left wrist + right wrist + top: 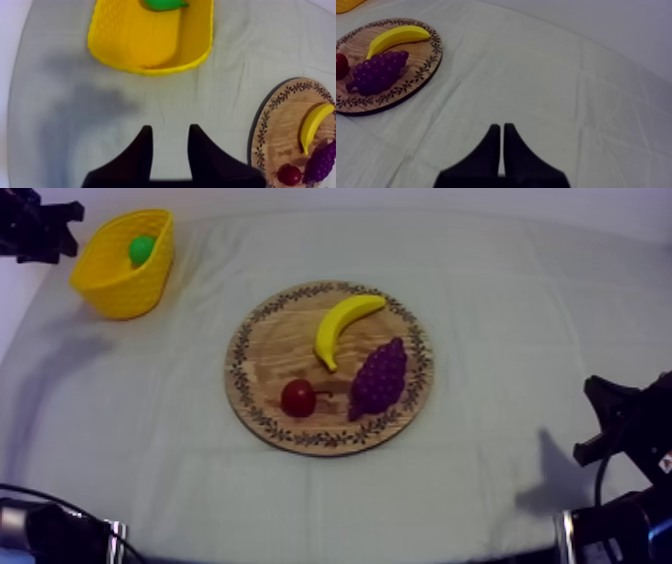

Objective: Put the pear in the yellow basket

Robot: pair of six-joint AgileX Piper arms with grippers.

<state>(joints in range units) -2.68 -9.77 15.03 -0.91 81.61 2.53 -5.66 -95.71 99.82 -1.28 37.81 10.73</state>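
- L gripper (170, 129): my 2 black fingers stand apart with nothing between them. They hang over bare cloth (225, 90), just short of the yellow basket (150, 67).
- The pear (165, 4): green, lying inside the yellow basket at the wall farthest from my L fingers, with no finger touching it. The top view also shows it inside the basket.
- L arm (35, 228): enters at the upper left of the top view, just beside the basket.
- R gripper (501, 126): my 2 fingers lie pressed together as a narrow wedge, holding nothing, over bare cloth and well apart from the wooden board (411, 82).
- R arm (625, 423): sits low at the table's right side in the top view.
- The wooden board: round with a patterned rim, mid-table, well apart from the basket.
- On the board are 3 toy fruits.
- The banana (345, 323): yellow, on the far half of the board.
- The bunch of grapes (379, 378): purple, just beside the banana, toward the R arm's side.
- The small red fruit (298, 398): near the board's front rim, just beside the grapes. Whether they touch, I cannot tell.
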